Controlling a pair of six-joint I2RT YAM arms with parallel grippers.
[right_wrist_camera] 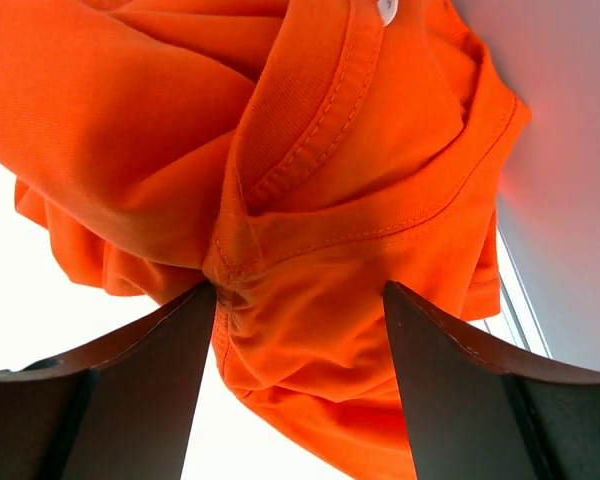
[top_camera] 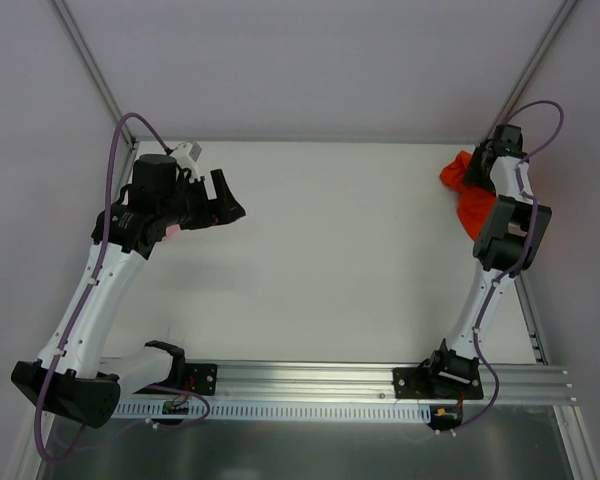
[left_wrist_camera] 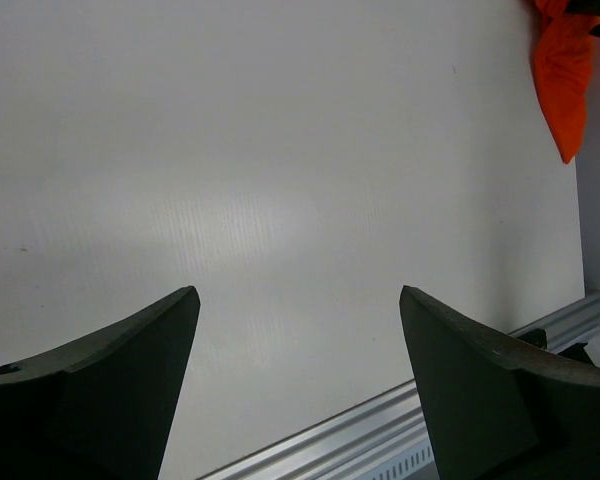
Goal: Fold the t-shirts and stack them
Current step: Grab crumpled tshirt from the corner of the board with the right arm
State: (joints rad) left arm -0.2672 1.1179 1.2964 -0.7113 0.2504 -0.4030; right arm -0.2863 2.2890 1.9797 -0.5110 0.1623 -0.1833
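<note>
Lying within spread right gripper (right_wrist_camera: 300,300): orange-red t-shirt (right_wrist_camera: 350,150)

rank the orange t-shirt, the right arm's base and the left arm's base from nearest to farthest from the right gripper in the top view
1. orange t-shirt: far right corner, right at the fingers of the right gripper.
2. right arm's base: near edge, right side.
3. left arm's base: near edge, far across on the left.
</note>
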